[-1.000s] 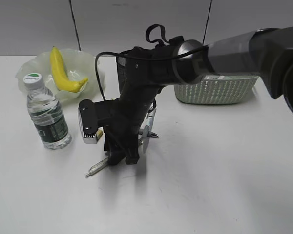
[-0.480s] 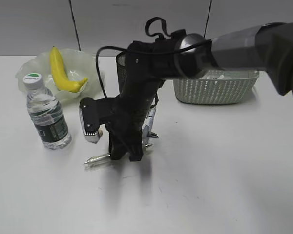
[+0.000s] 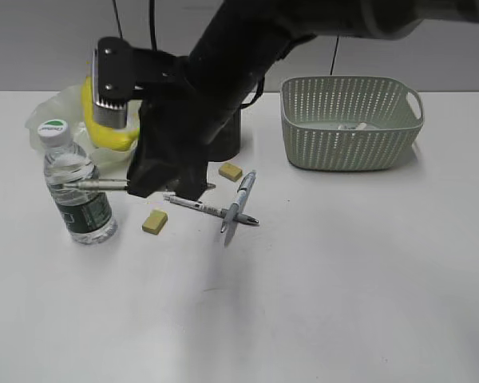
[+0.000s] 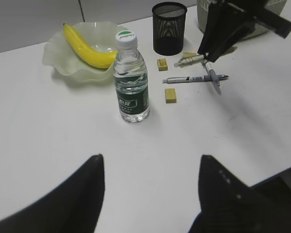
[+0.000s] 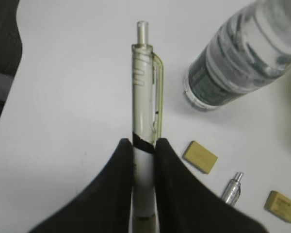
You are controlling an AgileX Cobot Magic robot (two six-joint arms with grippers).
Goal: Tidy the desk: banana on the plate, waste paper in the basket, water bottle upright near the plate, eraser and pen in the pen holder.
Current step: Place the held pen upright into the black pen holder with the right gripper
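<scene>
Pen lifted, bound for the pen holder

Left hand (image 4: 148, 194) hangs wide and empty over the counter (image 3: 343, 303); right hand (image 5: 144, 160) pinches a pen (image 5: 144, 121) level beside the water bottle (image 3: 76, 187). Best to tip it upright over the pen holder (image 4: 169, 27), clearing the rim before letting go

Place: office-like test bench
Worktop (image 3: 367, 303): plain white, bare
Backdrop: grey partition panels (image 3: 56, 40) with dark seams
Stationery: black mesh pen holder (image 4: 169, 27), pens (image 3: 203, 207), erasers (image 3: 154, 221)
</scene>
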